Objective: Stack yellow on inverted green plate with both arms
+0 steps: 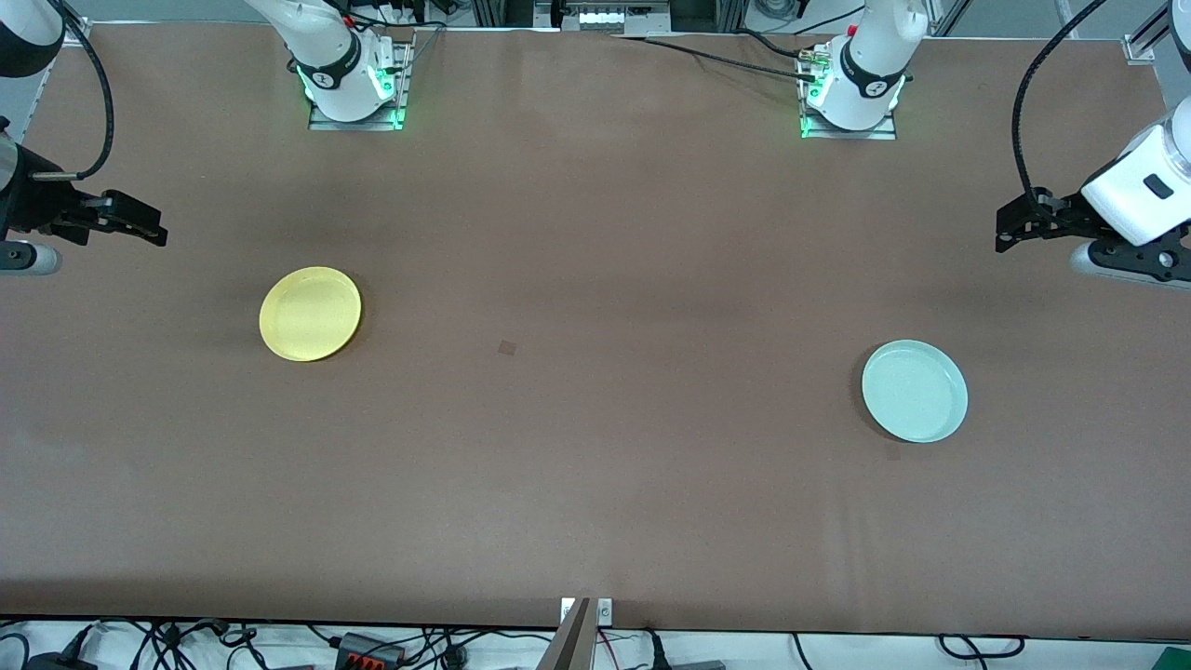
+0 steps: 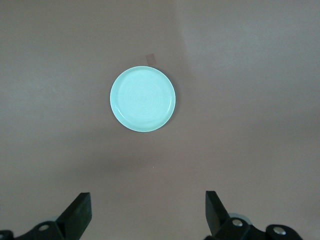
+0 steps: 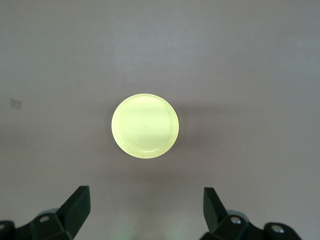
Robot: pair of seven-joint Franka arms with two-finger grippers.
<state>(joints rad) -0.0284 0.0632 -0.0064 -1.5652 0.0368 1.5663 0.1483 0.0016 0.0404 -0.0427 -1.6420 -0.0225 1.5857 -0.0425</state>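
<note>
Front view: one yellow (image 1: 310, 314), one green plate (image 1: 915, 391), well apart.

Brown table (image 1: 595, 484), small dark square mark (image 1: 506, 348) mid-table — cables (image 1: 186, 642) along the near edge

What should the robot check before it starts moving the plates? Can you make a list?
1. Both plates in sight: ok. The yellow plate lies toward the right arm's end of the table, the green plate toward the left arm's end.
2. Green plate flipped over: not ok, it lies rim up.
3. Left gripper ready: ok, open and holding nothing, up over the table's end near the green plate.
4. Right gripper ready: ok, open and holding nothing, up over the table's end near the yellow plate.
5. Nothing lying on either plate: ok.
6. Plates stacked: not ok, they lie far apart.
</note>
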